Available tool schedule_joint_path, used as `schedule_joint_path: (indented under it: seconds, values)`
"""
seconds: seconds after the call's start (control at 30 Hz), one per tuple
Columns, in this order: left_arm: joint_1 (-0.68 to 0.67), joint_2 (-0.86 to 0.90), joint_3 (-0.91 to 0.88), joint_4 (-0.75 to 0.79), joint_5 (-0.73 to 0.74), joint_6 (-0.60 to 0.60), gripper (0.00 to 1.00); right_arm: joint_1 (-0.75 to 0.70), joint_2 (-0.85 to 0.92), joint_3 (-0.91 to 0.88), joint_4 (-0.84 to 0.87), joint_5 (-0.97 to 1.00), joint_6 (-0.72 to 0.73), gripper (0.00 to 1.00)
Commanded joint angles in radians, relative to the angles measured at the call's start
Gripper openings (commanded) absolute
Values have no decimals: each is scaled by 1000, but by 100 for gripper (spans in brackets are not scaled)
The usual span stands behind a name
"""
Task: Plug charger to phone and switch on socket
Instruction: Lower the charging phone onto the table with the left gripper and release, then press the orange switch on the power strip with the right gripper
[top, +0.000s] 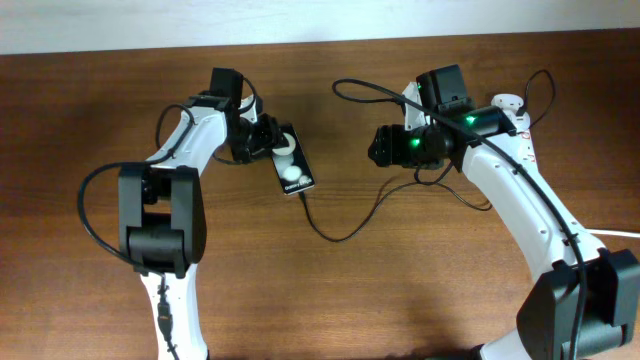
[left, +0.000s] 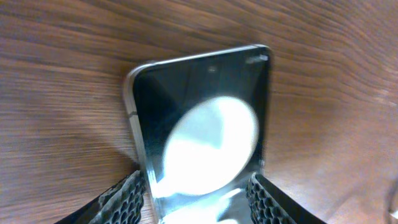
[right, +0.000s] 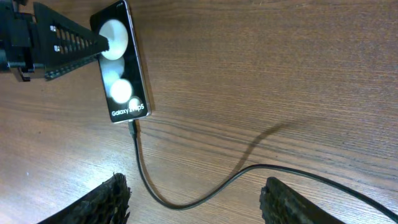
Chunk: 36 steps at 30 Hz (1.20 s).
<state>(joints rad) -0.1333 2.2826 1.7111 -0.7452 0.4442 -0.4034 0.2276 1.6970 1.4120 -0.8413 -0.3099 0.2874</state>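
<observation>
The black phone (top: 293, 170) lies on the wooden table, its glossy face showing white circles. My left gripper (top: 279, 148) is opening at its top end, and in the left wrist view (left: 196, 202) the fingers sit against both long edges of the phone (left: 205, 124). The charger's thin black cable (top: 340, 238) runs from the phone's bottom edge in a loop toward the right arm. Its tip sits at the phone's port (right: 131, 127). My right gripper (top: 378, 148) is open and empty above the cable (right: 252, 167). Only a white bit (top: 505, 100) shows behind the right arm; whether it is the socket I cannot tell.
A thick white cord (top: 618, 232) leaves the frame at the right edge. The robots' thicker black cables loop around both arms at the table's far side. The left gripper (right: 68, 40) and the phone (right: 121, 68) show at the upper left of the right wrist view.
</observation>
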Motion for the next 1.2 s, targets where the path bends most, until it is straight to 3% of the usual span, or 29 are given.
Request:
schedule_joint_path:
  seconds: [0.0,0.17,0.2,0.23,0.33,0.5,0.53,0.63,0.83,1.17]
  values:
    - [9,66,-42,-45,-297,17,58,-6,-19,18,-9,35,-3,71]
    - [11,37,51,-120,-407,17,59,-8,-19,19,-16,34,-3,68]
    - [12,13,97,-156,-441,27,59,-13,-19,19,-17,34,-3,59]
    - [11,-27,158,-192,-444,66,59,-21,-19,20,-23,33,-3,38]
    - [11,-169,312,-264,-441,69,69,-75,-29,44,-74,30,-3,5]
    - [11,-349,332,-266,-441,69,89,-245,-136,49,-102,31,-3,4]
    - [11,-367,332,-267,-441,68,99,-307,-155,49,-106,30,-3,4]
    - [11,-368,332,-267,-441,68,99,-541,-158,49,-103,-97,-48,4]
    - [11,-368,332,-267,-441,69,99,-818,-55,49,25,-154,-44,4]
    - [11,-368,332,-267,-441,68,99,-836,261,49,310,-154,-25,4]
